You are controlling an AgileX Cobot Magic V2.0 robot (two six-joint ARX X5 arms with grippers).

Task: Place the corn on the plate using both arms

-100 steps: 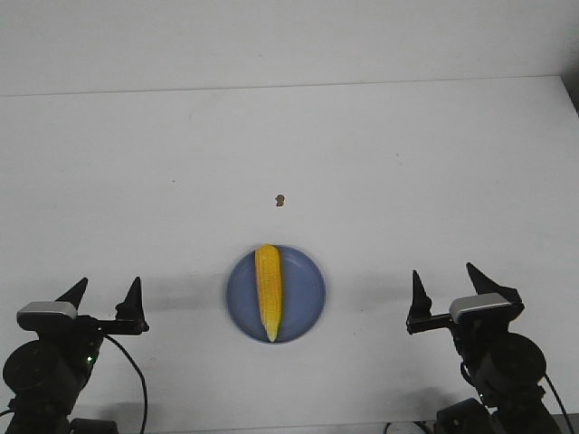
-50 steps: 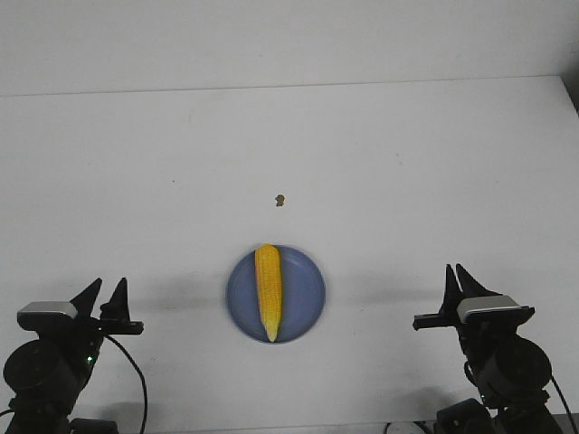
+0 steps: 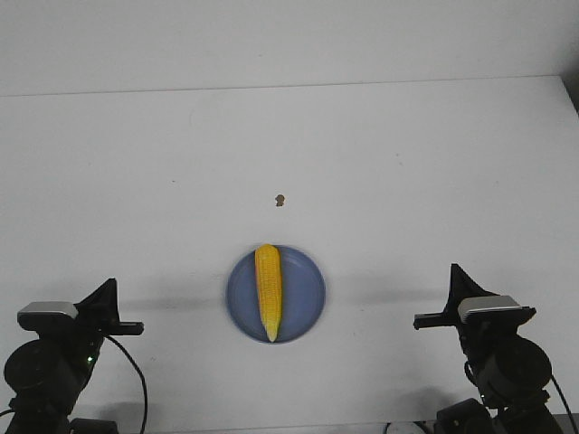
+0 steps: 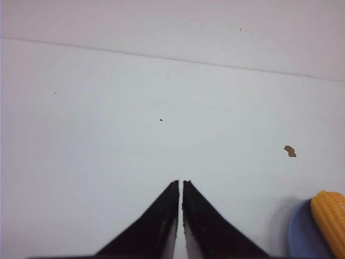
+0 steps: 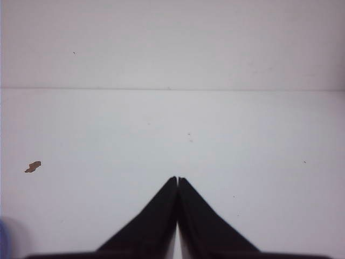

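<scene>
On plate (image 3: pixel 308 298): corn (image 3: pixel 268 289) (tip twd robot).

Two black arms (image 3: pixel 41 371) with pointed black hands (image 3: pixel 107 294), silver-grey camera modules (image 3: pixel 493 307) and black cables (image 3: pixel 136 371).

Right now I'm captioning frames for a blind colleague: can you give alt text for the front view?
A bright yellow tapered ear of corn lies lengthwise on a round periwinkle-blue plate on a white table. The black left gripper and right gripper sit shut on either side, holding nothing; a small brown speck lies beyond the plate.
</scene>
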